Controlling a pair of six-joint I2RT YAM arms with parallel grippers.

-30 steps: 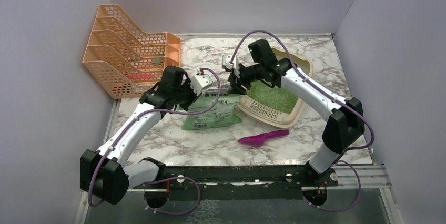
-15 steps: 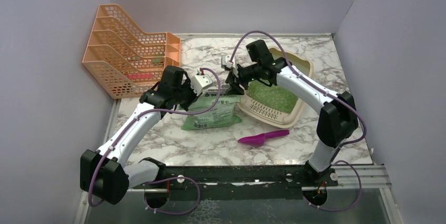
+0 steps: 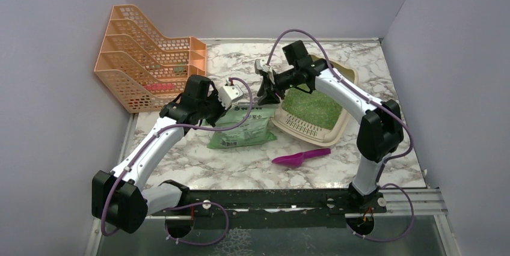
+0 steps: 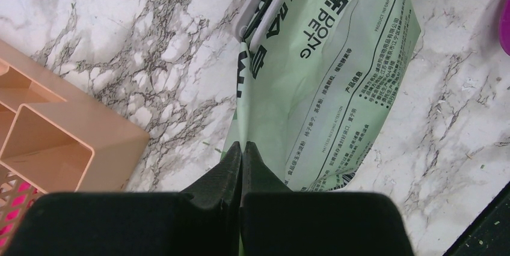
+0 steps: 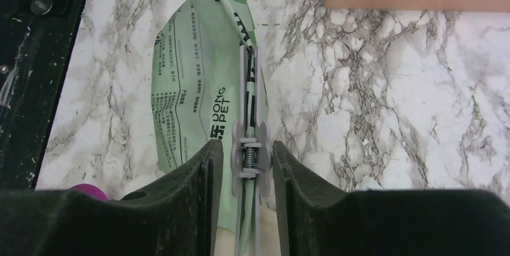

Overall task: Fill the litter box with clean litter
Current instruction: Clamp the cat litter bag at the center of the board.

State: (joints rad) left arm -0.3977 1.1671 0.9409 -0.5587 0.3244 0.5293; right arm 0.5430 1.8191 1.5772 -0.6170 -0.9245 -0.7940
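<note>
While the left claw [image 4: 241, 169] pinches it, the litter bag [image 4: 325, 88] lies ahead.

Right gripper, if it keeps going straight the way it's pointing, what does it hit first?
The right gripper already straddles the white bag clip on the green litter bag; going straight on, it would likely meet that clip first, though depth is unclear.

— What do the arms look like?
— White link shells, chunky black joints, purple cables looping along both. Each claw, the left claw [image 4: 241, 169] and right claw [image 5: 243, 169], has matte black fingers.
— And the bases?
— Bolted to a black rail with silver screws.
</note>
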